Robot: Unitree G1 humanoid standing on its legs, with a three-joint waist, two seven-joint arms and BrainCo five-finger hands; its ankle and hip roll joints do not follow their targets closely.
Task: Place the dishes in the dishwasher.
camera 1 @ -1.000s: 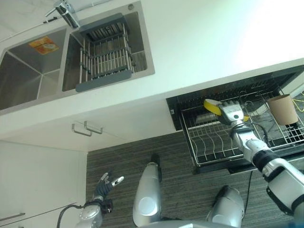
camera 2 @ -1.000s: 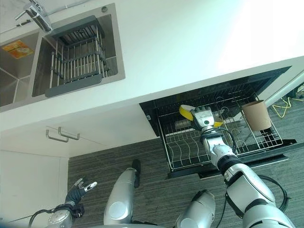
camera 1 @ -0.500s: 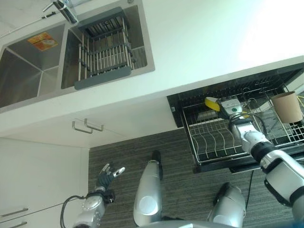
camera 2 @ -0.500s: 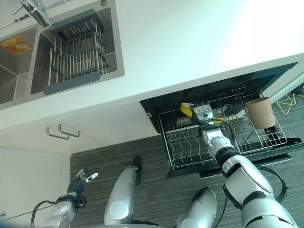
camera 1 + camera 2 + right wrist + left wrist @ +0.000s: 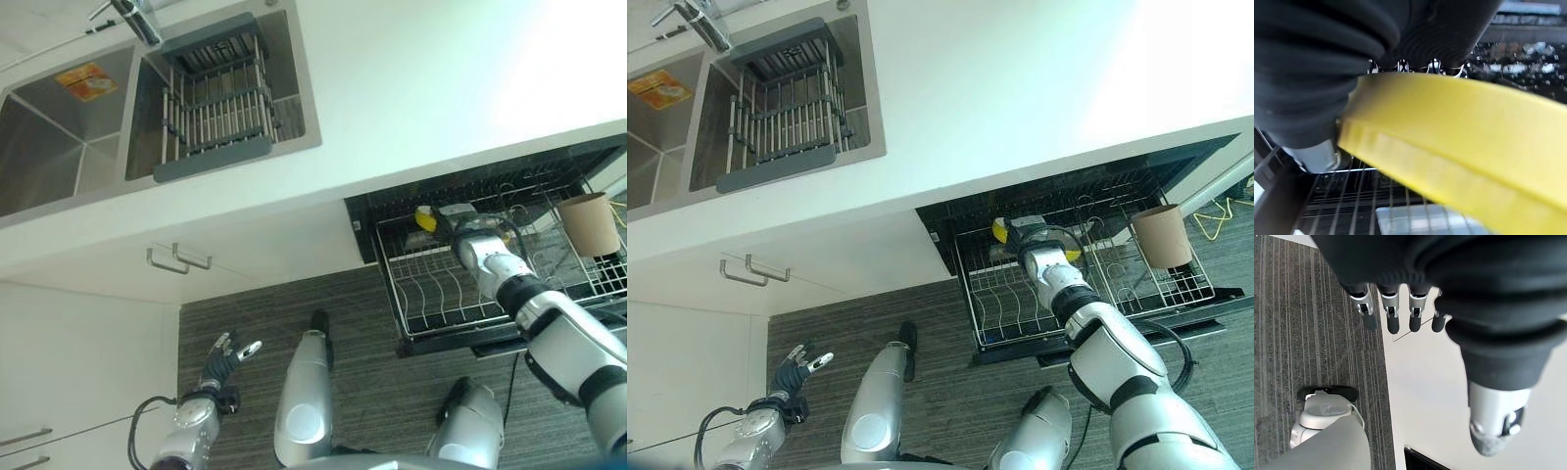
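My right hand (image 5: 458, 227) reaches into the pulled-out dishwasher rack (image 5: 431, 294), shut on a yellow dish (image 5: 424, 217) near the rack's back left part. Seen from the right wrist, the yellow dish (image 5: 1459, 132) crosses the picture edge-on, clamped between thumb and fingers above the wire rack (image 5: 1352, 205). A brown cup (image 5: 591, 223) stands in the rack's right part. My left hand (image 5: 223, 362) hangs low beside the white cabinet with its fingers (image 5: 1391, 308) straight, holding nothing.
A double steel sink (image 5: 59, 147) is set in the white counter, with a grey drainer basket (image 5: 211, 103) in its right basin and a tap (image 5: 137, 20) behind. A cabinet handle (image 5: 176, 262) sticks out below the counter. Grey striped floor lies in front.
My right hand has pushed the yellow dish deeper into the rack towards its back left; less of the dish shows now. The left hand has barely moved.
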